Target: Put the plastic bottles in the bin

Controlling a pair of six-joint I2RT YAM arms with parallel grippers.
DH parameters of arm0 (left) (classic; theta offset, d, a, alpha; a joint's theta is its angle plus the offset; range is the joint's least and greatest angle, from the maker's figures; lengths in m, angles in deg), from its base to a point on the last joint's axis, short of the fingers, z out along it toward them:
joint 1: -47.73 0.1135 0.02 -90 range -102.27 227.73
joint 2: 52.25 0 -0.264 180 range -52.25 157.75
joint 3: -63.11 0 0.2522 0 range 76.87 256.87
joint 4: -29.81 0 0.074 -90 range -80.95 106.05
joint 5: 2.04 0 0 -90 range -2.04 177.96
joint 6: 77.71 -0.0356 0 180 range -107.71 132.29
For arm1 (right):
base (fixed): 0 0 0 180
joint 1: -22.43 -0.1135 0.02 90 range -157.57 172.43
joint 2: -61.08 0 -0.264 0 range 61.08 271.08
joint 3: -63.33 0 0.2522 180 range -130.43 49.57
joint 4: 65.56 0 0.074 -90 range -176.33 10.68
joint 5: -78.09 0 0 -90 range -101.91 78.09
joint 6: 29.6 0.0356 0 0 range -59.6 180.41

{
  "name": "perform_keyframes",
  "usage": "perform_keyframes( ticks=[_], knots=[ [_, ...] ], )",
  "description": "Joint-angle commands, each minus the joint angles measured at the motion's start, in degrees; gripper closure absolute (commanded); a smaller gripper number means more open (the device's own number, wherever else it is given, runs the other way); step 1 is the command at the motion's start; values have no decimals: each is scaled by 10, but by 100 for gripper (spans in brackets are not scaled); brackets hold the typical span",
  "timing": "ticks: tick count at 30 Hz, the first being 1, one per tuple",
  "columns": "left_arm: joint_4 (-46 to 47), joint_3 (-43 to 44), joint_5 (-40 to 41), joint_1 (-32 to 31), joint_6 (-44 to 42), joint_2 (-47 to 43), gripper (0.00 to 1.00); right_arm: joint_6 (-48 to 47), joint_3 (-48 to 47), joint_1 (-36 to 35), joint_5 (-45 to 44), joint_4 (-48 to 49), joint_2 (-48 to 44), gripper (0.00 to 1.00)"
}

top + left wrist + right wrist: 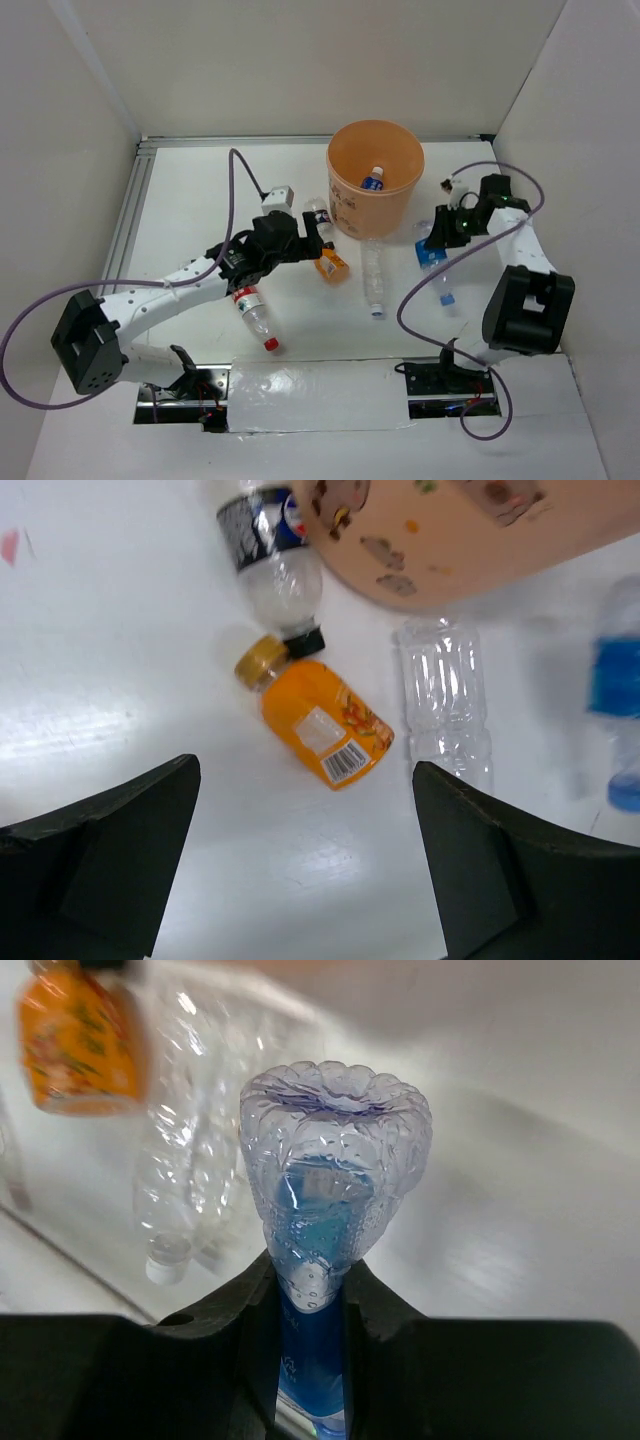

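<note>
The bin (344, 195) was positioned upright at the far middle of the table (200, 200), and one bottle with a blue label (373, 179) was already lying inside it. The left gripper (303, 790) was held above the table with its fingers (110, 850) spread wide and nothing between them. Just beyond those fingers, the orange bottle (320, 725) was lying on its side near the foot of the bin. The black-and-white bottle (270, 550) was lying cap to cap with the orange bottle, its body next to the bin wall. The clear bottle (445, 700) was lying just to the right of the orange bottle, its cap pointed toward the arm bases. The red-labelled bottle (255, 315) was lying near the left arm, well apart from the bin. The right gripper (312, 1290) was pinched on the blue-labelled bottle (330, 1190) at its labelled middle, to the right of the bin and outside it. That bottle was raised off the table where the gripper held it.
</note>
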Motion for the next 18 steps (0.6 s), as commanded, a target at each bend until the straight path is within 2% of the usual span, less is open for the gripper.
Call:
perform_keyframes(
  ticks=[1, 5, 6, 8, 10, 11, 13, 14, 18],
  knots=[
    [-20, 2, -25, -3, 120, 15, 0, -83, -86, 18, 61, -21, -96, 88],
    [-37, 27, -57, -3, 155, 63, 0, -65, -119, 18, 39, 106, -183, 88],
    [-44, 35, -72, -3, 161, 73, 0, -47, -119, 18, 39, 174, -206, 88],
    [-60, 59, -85, -3, 169, 93, 0, -32, -143, 18, 27, 227, -206, 88],
    [-79, 81, -98, -3, 176, 123, 0, -10, -188, 18, 33, 281, -193, 88],
    [-86, 87, -98, -3, 185, 133, 0, 0, -200, 18, 64, 304, -185, 88],
    [-86, 93, -109, -3, 190, 157, 0, 40, -215, 18, 107, 404, -163, 86],
    [-86, 93, -116, -3, 190, 171, 0, 73, -230, 6, 134, 484, -141, 86],
    [-86, 105, -130, 8, 196, 197, 0, 98, -295, -65, 179, 552, -51, 85]
  ],
)
